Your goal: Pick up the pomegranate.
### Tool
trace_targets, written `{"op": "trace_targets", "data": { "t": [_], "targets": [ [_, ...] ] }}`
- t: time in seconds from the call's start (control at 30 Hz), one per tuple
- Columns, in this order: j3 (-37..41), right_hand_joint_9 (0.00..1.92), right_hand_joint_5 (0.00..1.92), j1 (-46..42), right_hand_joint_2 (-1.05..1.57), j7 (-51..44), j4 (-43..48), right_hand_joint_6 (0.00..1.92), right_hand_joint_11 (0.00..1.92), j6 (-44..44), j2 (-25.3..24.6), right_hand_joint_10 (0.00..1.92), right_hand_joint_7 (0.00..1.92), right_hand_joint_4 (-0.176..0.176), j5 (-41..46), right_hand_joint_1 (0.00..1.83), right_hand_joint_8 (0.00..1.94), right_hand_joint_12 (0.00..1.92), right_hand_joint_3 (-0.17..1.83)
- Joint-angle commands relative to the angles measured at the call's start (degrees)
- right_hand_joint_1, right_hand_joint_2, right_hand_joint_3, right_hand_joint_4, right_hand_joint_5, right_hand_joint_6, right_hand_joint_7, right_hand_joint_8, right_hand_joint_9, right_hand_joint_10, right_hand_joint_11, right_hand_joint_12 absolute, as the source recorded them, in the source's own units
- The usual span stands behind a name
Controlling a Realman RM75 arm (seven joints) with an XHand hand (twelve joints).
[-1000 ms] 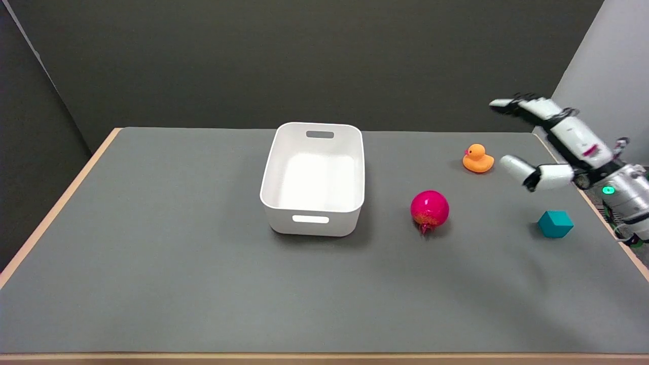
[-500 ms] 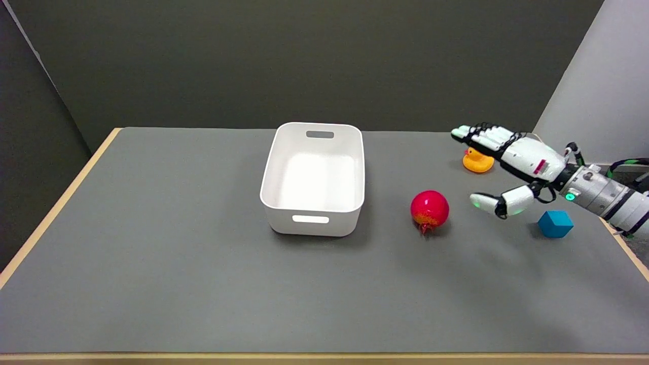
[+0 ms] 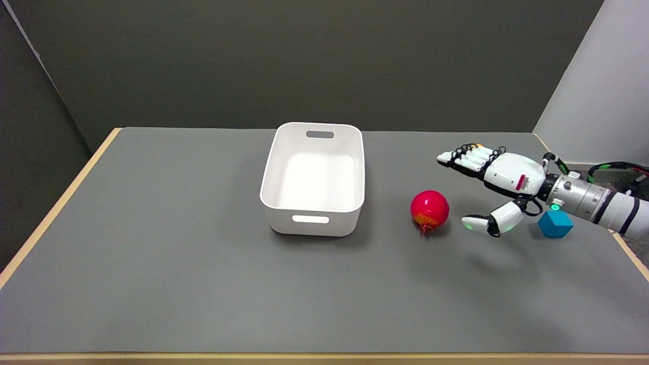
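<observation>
pomegranate (image 3: 429, 208) on table, white bin (image 3: 313, 178) left, right hand (image 3: 494, 177) beside

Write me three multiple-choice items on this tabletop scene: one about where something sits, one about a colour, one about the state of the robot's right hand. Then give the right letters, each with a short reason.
1. Where does the pomegranate lie?
A. Inside the white bin
B. On the table, between the white bin and the right hand
C. On top of the cube

2. What colour is the cube?
A. Teal
B. Yellow
C. Purple

3. What state is the right hand in?
A. Gripping the pomegranate
B. Fingers spread, holding nothing
C. Pressed flat on the table

Answers:
1 B, the fruit rests on the grey surface to the right of the bin, with the hand further right.
2 A, the block under the wrist is plainly blue-green.
3 B, the fingers and thumb are apart and a gap separates them from the fruit.
</observation>
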Motion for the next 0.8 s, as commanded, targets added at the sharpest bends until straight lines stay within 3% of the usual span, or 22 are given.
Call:
{"op": "trace_targets", "data": {
  "t": [0.03,0.27,0.33,0.6,0.8],
  "targets": [
    [-2.3,0.0,0.0,0.1,0.47,-0.6,4.9,0.06,0.0,0.0,1.4,0.36,0.0,-0.055,-2.4,0.29,0.18,0.96,0.88],
    [-1.9,0.0,0.0,0.4,0.47,-0.7,5.8,0.07,0.0,-2.3,1.0,0.36,0.01,-0.063,-2.4,0.29,0.18,0.96,0.88],
    [-1.9,0.0,0.0,0.6,0.48,-0.7,5.8,0.08,0.01,-3.5,0.4,0.36,0.04,-0.065,-2.4,0.29,0.14,0.88,0.92],
    [-2.5,0.04,0.03,1.1,0.46,-0.7,6.2,0.12,0.02,-9.0,-1.7,0.56,0.1,-0.019,-3.1,0.26,0.29,1.01,0.92],
    [-2.9,0.09,0.02,1.8,0.5,-0.2,7.0,0.25,0.01,-11.8,-2.9,0.54,0.16,-0.01,-6.0,0.31,0.27,1.12,0.91]
  ]
}}
